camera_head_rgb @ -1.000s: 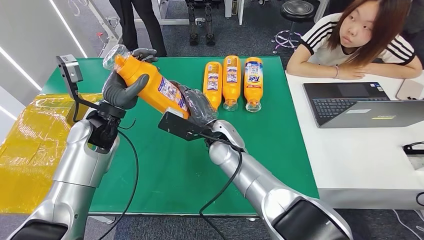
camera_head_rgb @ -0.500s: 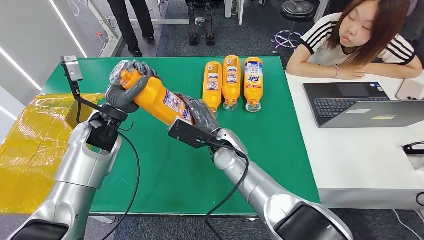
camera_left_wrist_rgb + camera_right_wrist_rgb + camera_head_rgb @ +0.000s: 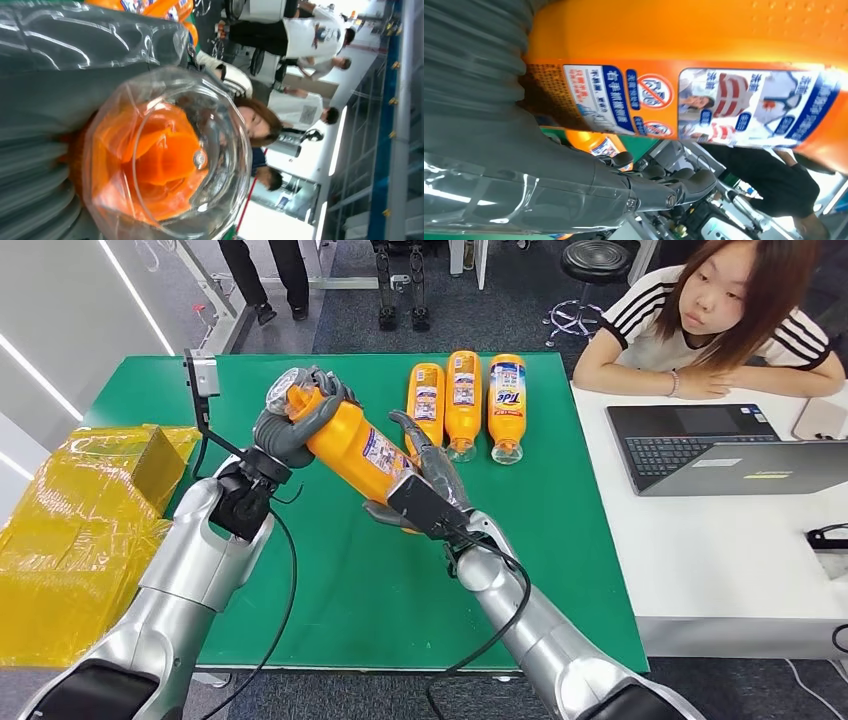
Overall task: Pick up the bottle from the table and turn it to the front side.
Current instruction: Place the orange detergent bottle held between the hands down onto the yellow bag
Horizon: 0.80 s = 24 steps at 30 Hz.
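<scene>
An orange detergent bottle (image 3: pixel 357 447) with a clear cap is held tilted above the green table (image 3: pixel 330 580), cap end up and to the left. My left hand (image 3: pixel 288 430) grips it around the cap end; the left wrist view looks straight at the clear cap (image 3: pixel 165 155) beside that hand (image 3: pixel 35 100). My right hand (image 3: pixel 425 475) is at the bottle's lower end with its fingers spread out straight, palm close against it. In the right wrist view the bottle's printed label (image 3: pixel 704 105) lies beside the extended fingers (image 3: pixel 664 187).
Three more orange bottles (image 3: pixel 463 400) lie side by side at the table's far edge. Yellow wrapped boxes (image 3: pixel 80 520) stand at the left. At the right a person leans on a white desk (image 3: pixel 720 560) with a laptop (image 3: pixel 720 455).
Both arms carried the bottle to the right. My right hand's fingers, wrapped around the bottle before, have spread off it. My left hand still holds the cap end.
</scene>
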Available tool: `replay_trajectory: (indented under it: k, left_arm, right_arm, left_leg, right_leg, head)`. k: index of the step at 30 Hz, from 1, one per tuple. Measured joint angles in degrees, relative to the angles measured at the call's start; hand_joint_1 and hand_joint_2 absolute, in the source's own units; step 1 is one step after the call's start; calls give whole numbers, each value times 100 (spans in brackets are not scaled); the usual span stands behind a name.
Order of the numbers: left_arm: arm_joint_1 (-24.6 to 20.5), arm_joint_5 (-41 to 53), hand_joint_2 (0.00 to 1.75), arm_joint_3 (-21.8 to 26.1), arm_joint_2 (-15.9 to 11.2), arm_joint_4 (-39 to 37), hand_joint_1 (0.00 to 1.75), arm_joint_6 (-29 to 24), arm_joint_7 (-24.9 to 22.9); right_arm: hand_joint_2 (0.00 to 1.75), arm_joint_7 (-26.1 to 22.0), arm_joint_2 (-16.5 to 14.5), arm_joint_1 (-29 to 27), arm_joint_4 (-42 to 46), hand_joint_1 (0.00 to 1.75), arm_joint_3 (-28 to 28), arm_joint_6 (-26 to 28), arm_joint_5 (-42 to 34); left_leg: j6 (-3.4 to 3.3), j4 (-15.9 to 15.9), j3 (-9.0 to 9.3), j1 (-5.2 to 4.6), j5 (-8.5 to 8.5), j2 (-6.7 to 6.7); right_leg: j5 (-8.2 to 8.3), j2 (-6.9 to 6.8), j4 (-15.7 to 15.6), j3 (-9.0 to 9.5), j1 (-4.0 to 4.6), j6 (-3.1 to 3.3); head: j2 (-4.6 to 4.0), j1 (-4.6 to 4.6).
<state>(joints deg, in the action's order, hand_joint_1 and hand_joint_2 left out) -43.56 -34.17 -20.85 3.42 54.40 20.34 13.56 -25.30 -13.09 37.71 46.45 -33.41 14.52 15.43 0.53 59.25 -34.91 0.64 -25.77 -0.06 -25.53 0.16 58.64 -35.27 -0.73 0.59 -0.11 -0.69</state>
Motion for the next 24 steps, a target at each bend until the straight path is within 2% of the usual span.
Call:
replay_trajectory:
  k: [5,12,16,20,24]
  left_arm:
    - [-49,1341,175,-134,-57,-90,175,-658,600]
    - [-301,3518,175,-333,-175,-96,175,-1816,996]
    - [-471,4468,175,-474,-183,-118,175,-2390,1065]
    - [-614,5630,175,-701,-184,-155,175,-3193,1088]
    - [-741,7307,175,-1034,-201,-202,175,-4187,704]
  right_arm:
    - [175,-151,304,-504,796,0,311,-11,-185]
    - [175,-249,680,-1226,2186,0,592,21,-296]
    - [175,-292,858,-1584,2888,0,636,79,-287]
    - [175,-352,962,-1872,3426,0,643,100,-233]
    - [175,-388,1029,-2057,3844,0,642,110,-117]
  left_leg:
    - [0,0,0,1,0,0]
    - [0,-1,-1,1,0,-3]
    - [0,-1,-1,0,0,-1]
    - [0,-1,-2,0,0,-2]
    - [0,-1,-2,0,0,-1]
  right_leg:
    - [0,0,0,0,-1,0]
    - [0,-3,1,-2,0,0]
    - [0,-2,0,-2,0,0]
    - [0,-2,0,-1,-1,0]
    - [0,-2,0,-1,-1,0]
  head:
    - [0,-1]
    - [0,0]
    - [0,1]
    - [0,1]
    - [0,-1]
